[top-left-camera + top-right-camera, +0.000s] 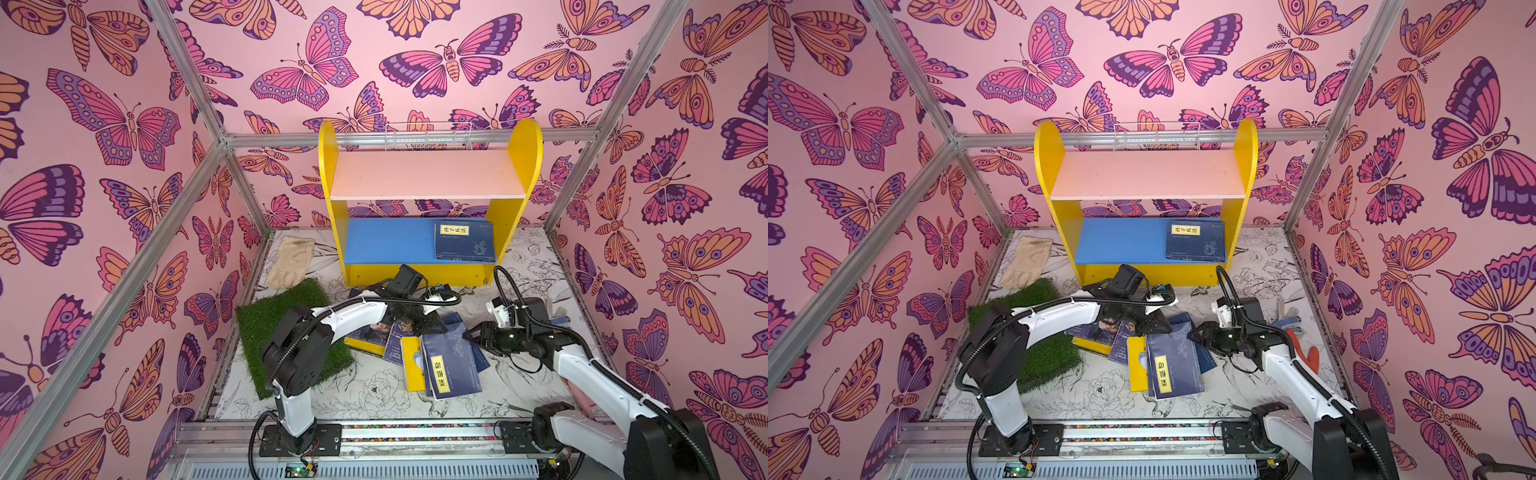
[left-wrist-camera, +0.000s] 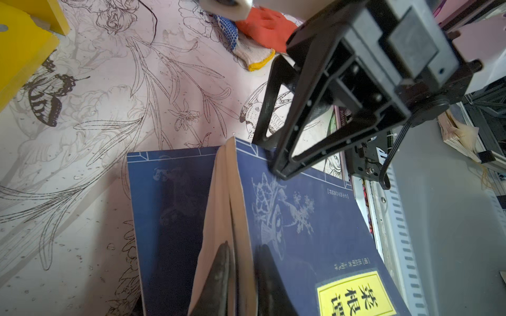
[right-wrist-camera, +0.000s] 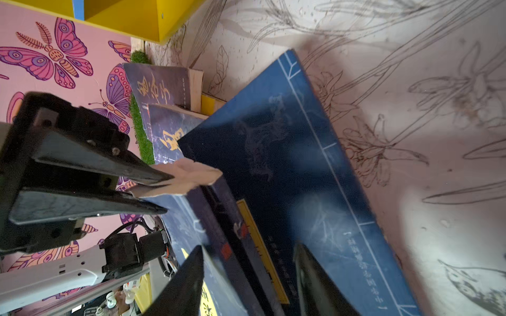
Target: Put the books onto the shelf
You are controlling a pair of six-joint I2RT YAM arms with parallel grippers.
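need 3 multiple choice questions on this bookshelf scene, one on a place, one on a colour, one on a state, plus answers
1. Where does the shelved book lie?
A. on the pink upper board
B. on the blue lower board
C. in the wire basket
2. What colour are the shelf's side panels?
A. yellow
B. red
C. white
3. How is the left gripper?
A. open above the turf
B. shut on the navy book in the pile
C. out of view
Answers: 1 B, it lies flat on the blue board; 2 A, both rounded sides are yellow; 3 B, its fingers pinch that book's cover.
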